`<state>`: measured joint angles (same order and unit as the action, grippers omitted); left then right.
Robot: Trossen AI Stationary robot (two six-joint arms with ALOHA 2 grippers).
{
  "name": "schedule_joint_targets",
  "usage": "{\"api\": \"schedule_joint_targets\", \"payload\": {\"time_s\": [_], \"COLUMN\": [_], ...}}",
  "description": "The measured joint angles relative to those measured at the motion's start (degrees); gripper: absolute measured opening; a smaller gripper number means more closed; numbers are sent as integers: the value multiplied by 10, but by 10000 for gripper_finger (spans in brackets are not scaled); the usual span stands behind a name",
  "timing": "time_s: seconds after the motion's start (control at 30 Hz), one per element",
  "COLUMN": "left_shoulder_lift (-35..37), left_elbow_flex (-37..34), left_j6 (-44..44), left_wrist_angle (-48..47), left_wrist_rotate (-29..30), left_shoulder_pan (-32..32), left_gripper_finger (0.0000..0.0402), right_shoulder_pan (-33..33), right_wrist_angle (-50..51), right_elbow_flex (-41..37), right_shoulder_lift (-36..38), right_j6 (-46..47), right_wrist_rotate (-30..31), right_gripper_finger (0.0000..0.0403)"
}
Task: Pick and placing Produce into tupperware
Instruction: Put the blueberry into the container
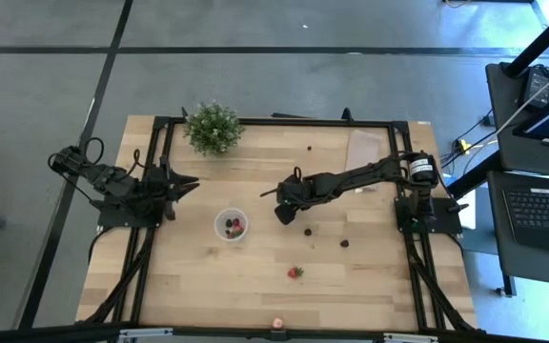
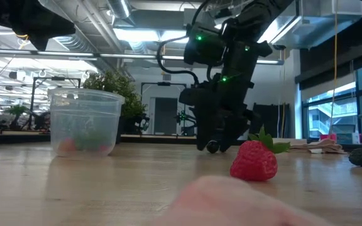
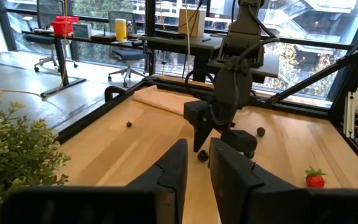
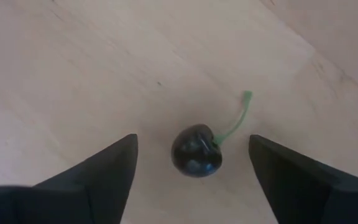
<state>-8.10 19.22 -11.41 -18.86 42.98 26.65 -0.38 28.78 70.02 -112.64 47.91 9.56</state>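
From the high view, the right gripper (image 1: 285, 213) is reaching out over the middle of the wooden worktop (image 1: 208, 286), hanging just beside a dark cherry (image 1: 307, 231). The round tupperware cup (image 1: 231, 225) is sitting to its left with a few red and dark fruits already lying inside. A second dark berry (image 1: 345, 243) is lying nearby, a strawberry (image 1: 295, 272) nearer the front edge, another small berry (image 1: 310, 148) far back, and a potted plant (image 1: 213, 127) is standing at the rear. The left gripper (image 1: 185, 184) is waiting at the worktop's left side, well apart from the cup.

From the low view, the right gripper (image 2: 213, 145) is hanging just above the wood, between the translucent cup (image 2: 84, 121) and the strawberry (image 2: 254, 161).

From the left wrist view, the left gripper's fingers (image 3: 176, 168) are standing close together with a narrow gap, holding nothing; the right arm is working beyond them.

From the right wrist view, the right gripper's fingers (image 4: 104, 165) are standing wide apart, straddling the cherry (image 4: 196, 150) with its green stem; neither finger is touching it.

The step in hand appears to be picking this cherry. The next move probably calls for lowering a little, closing squarely on the round fruit so it is not rolling away, then carrying it over to the cup.
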Motion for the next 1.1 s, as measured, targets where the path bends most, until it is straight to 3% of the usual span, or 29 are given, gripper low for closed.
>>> {"api": "schedule_joint_targets", "payload": {"time_s": [0.6, 1.1], "left_shoulder_lift": [0, 0], "left_elbow_flex": [0, 0], "left_j6": [0, 0], "left_wrist_angle": [0, 0], "left_wrist_rotate": [0, 0], "left_shoulder_pan": [0, 0], "left_gripper_finger": [27, 2], "right_shoulder_pan": [0, 0], "right_wrist_angle": [5, 2], "right_elbow_flex": [0, 0], "right_shoulder_lift": [-1, -1], "right_j6": [-2, -2], "right_wrist_rotate": [0, -7], "right_gripper_finger": [139, 122]}}
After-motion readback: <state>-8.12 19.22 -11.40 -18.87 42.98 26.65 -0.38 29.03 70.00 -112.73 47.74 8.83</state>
